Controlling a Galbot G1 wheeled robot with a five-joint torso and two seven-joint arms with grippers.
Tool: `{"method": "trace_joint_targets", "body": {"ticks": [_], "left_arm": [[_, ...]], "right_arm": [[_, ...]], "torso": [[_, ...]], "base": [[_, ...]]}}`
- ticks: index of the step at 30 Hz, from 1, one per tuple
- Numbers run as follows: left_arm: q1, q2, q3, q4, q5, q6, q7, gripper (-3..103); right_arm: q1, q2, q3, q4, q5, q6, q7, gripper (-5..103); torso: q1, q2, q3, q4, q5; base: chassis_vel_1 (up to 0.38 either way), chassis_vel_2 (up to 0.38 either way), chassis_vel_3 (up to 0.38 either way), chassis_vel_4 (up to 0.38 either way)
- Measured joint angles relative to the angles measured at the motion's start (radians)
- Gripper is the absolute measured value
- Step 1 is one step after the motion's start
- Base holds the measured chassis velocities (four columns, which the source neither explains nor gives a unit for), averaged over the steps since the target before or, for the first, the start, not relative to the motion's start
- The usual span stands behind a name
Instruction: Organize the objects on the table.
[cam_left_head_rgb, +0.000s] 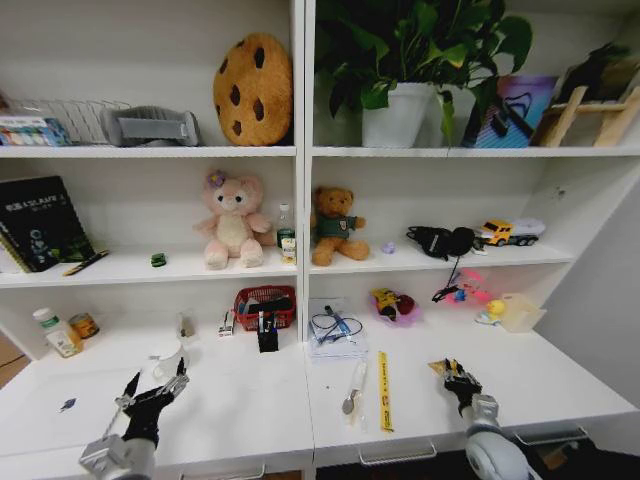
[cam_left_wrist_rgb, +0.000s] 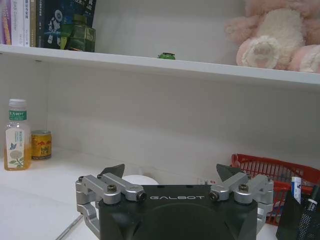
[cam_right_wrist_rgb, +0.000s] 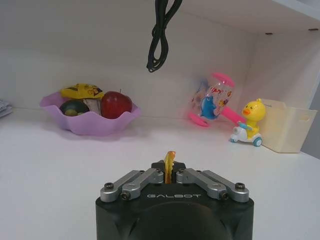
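On the white table (cam_left_head_rgb: 250, 400), my right gripper (cam_left_head_rgb: 455, 374) (cam_right_wrist_rgb: 170, 169) hovers low over the right side, shut on a thin yellow triangle (cam_right_wrist_rgb: 170, 159) that stands on edge between its fingers. My left gripper (cam_left_head_rgb: 155, 392) (cam_left_wrist_rgb: 170, 172) is open and holds nothing, high over the left part, just in front of a small white round object (cam_left_head_rgb: 168, 364) (cam_left_wrist_rgb: 140, 179). A yellow ruler (cam_left_head_rgb: 384, 390) lies near the middle, beside a silvery spoon. A tiny green toy car (cam_left_head_rgb: 158, 260) (cam_left_wrist_rgb: 166, 56) sits on the shelf above.
A red basket (cam_left_head_rgb: 265, 305) and a black pen holder (cam_left_head_rgb: 267, 334) stand at the back centre. A purple bowl (cam_right_wrist_rgb: 90, 120) of fruit, a pink toy hammer (cam_right_wrist_rgb: 212, 100), a duck toy (cam_right_wrist_rgb: 248, 122) and a cream box (cam_right_wrist_rgb: 287, 125) line the back right. A bottle (cam_left_wrist_rgb: 16, 135) and a can (cam_left_wrist_rgb: 41, 145) stand far left.
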Motion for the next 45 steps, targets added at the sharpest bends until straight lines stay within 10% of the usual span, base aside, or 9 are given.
{"method": "trace_joint_targets", "body": {"ticks": [13, 35, 45], "left_arm": [[0.004, -0.008, -0.001, -0.008, 0.001, 0.000, 0.000, 100], [0.030, -0.018, -0.029, -0.032, 0.009, 0.022, -0.020, 100], [0.027, -0.012, -0.023, -0.036, 0.007, 0.024, -0.022, 100]], "right_arm": [[0.089, -0.060, -0.004, 0.113, 0.081, -0.018, 0.003, 0], [0.810, -0.036, -0.496, -0.476, 0.136, 0.066, -0.056, -3], [0.714, -0.057, -0.424, -0.367, 0.137, 0.041, -0.051, 34]], "torso": [[0.000, 0.000, 0.000, 0.0001, -0.0002], [0.000, 0.000, 0.000, 0.0002, -0.0001], [0.000, 0.000, 0.000, -0.0001, -0.0001]], "base": [[0.000, 0.000, 0.000, 0.000], [0.000, 0.000, 0.000, 0.000], [0.000, 0.000, 0.000, 0.000]]}}
